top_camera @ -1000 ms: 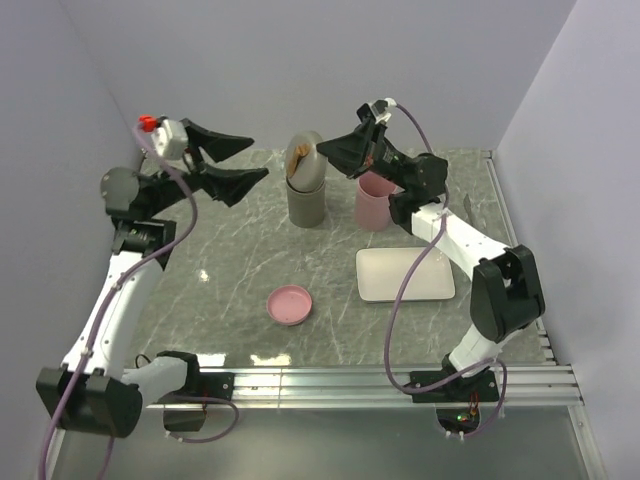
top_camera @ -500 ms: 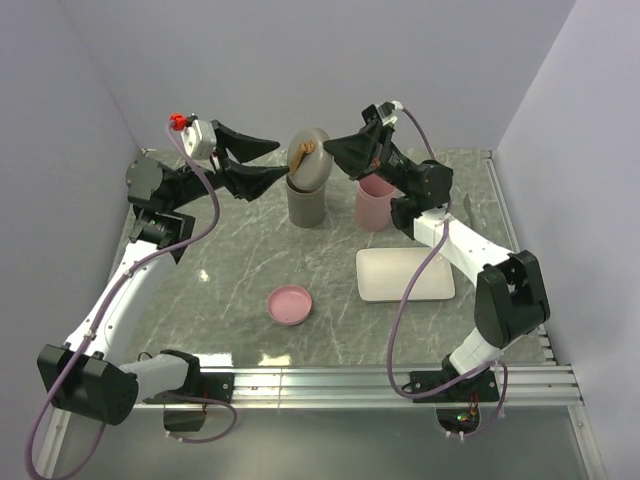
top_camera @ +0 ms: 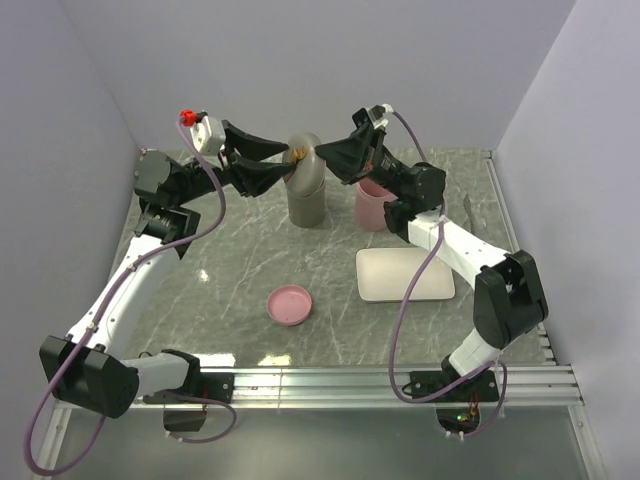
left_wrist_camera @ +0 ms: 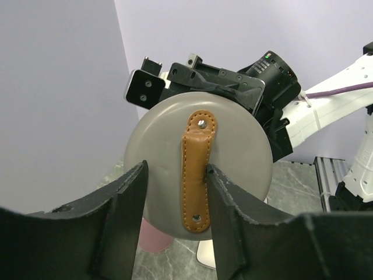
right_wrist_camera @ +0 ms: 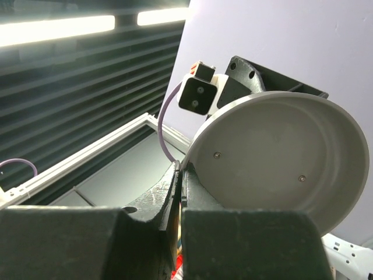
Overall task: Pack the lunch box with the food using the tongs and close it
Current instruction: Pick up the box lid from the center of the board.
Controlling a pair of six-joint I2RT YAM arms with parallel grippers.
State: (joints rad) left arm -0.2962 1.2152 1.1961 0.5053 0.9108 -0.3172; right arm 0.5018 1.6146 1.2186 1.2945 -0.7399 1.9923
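The lunch box (top_camera: 306, 205) is a grey cylinder standing at the back of the table. Its round grey lid (top_camera: 310, 162) is held on edge above it, with my right gripper (top_camera: 322, 155) shut on the lid's rim (right_wrist_camera: 198, 149). The lid's brown leather strap (left_wrist_camera: 197, 169) faces my left gripper (left_wrist_camera: 175, 169), whose jaws stand open on either side of the strap, the right finger (left_wrist_camera: 224, 198) touching it. The food is out of view. A thin grey sliver (top_camera: 467, 207) by the right arm may be the tongs, too small to tell.
A pink cup (top_camera: 373, 205) stands just right of the lunch box. A white rectangular tray (top_camera: 404, 273) lies in front of it, and a small pink dish (top_camera: 290, 303) sits mid-table. Walls close in on the left, back and right.
My left arm has swung right and forward up to the lid, and its jaws have narrowed around the strap. The right gripper has kept holding the lid, shifting slightly left.
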